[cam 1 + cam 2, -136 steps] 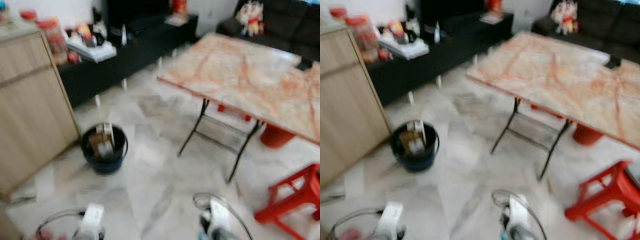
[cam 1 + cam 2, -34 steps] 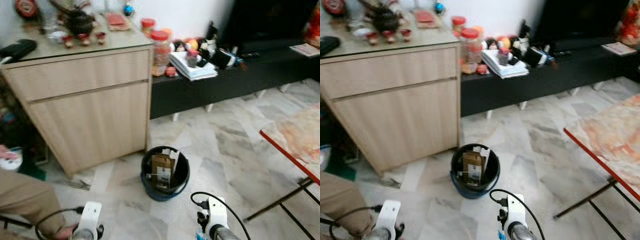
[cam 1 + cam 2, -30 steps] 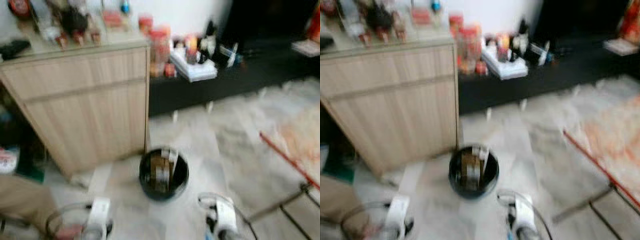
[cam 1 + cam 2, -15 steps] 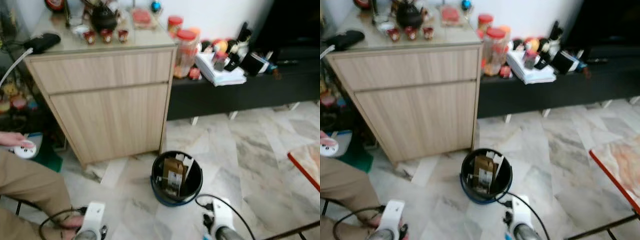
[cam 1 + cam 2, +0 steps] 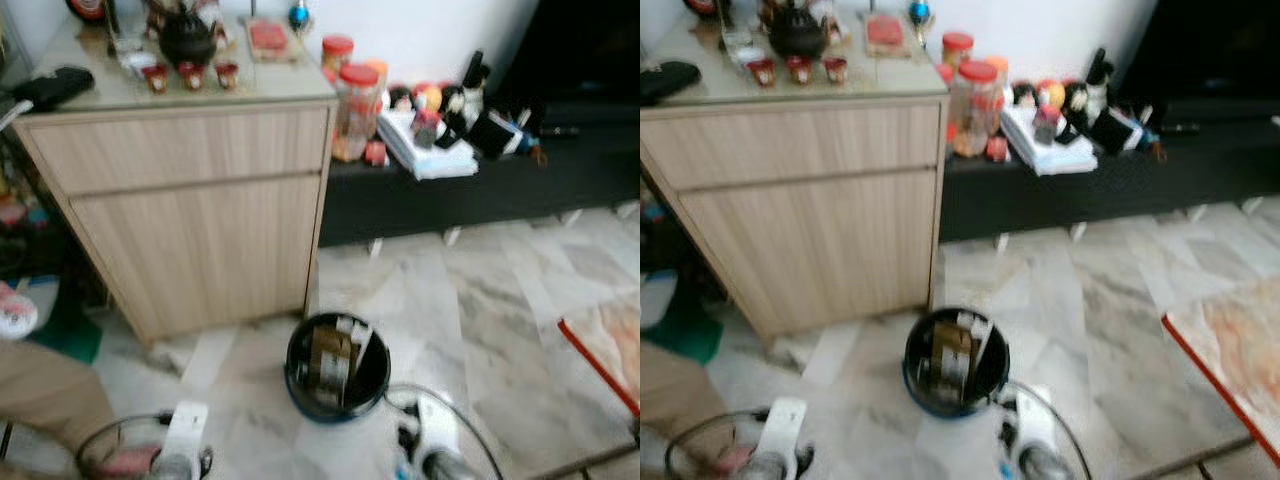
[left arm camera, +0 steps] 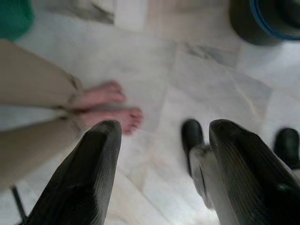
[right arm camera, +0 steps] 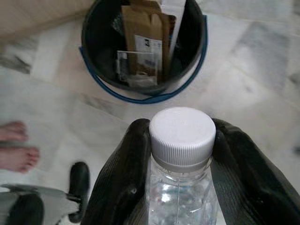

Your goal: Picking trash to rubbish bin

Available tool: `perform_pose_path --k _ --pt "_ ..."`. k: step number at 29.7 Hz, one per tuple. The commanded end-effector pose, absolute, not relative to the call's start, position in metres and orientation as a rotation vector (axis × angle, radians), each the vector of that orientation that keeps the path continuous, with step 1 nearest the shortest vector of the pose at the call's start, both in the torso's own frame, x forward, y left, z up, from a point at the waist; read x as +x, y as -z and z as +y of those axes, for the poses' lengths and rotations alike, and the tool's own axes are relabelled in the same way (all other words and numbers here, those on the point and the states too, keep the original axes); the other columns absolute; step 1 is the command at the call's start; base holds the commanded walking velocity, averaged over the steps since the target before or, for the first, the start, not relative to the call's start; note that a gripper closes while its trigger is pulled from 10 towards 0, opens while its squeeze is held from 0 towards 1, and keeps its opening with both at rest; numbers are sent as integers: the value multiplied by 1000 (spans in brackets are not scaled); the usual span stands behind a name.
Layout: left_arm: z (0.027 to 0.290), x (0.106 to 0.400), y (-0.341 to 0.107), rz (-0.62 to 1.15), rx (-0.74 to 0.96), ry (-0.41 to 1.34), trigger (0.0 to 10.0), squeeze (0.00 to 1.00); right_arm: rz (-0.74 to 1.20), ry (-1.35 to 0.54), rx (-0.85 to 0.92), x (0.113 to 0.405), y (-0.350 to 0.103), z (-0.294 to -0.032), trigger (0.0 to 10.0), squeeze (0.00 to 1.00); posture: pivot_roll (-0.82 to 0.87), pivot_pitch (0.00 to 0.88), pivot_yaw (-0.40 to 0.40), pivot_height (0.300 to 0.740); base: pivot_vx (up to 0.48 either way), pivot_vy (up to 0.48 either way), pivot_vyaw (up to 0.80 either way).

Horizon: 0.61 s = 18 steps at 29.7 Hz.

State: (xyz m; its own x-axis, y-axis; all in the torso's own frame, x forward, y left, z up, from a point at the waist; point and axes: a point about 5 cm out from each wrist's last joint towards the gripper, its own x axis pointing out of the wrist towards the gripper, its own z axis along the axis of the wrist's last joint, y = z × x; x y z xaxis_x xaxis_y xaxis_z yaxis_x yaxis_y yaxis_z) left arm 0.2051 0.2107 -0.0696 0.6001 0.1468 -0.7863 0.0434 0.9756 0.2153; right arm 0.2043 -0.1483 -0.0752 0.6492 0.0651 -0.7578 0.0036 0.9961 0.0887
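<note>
Now closing on bin, nearer than a second ago; right gripper pinching bottle, left gripper spread, idle. Drop next.

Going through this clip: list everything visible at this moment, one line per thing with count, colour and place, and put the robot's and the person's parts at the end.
Rubbish bin: one, black with blue rim, on the floor before the robot.
Cardboard packaging: brown and white pieces, standing inside the bin.
Plastic bottle: one, clear with white cap, between the right gripper's fingers.
Cabinet: one, light wood, behind the bin to the left.
Teapot: one, dark, on the cabinet top, small red cups beside it.
Jars: red-lidded, on the low black unit.
Folding table: one, orange-marbled with red edge, at right.
Floor: pale marble tiles.
Person's feet: two, bare, on the floor at left.
Left gripper: black fingers apart.
Right gripper: clamped on the bottle.
</note>
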Motion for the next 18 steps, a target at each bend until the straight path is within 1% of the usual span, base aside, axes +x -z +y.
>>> perform_pose_path --k 1,3,9,18 --pt "204 201 73 947 212 -51 10000 0 864 8 81 202 76 -162 10000 0 111 73 -84 740 244 0 0" --pt "204 202 73 947 211 -52 10000 0 863 4 83 203 75 -162 10000 0 111 70 -86 740 247 0 0" --pt "204 202 73 947 210 -52 10000 0 861 -1 80 203 75 -162 10000 0 113 66 -88 740 250 0 -510" --pt "204 201 73 947 208 -54 10000 0 859 -7 74 204 75 -161 10000 0 115 64 -90 740 249 0 0"
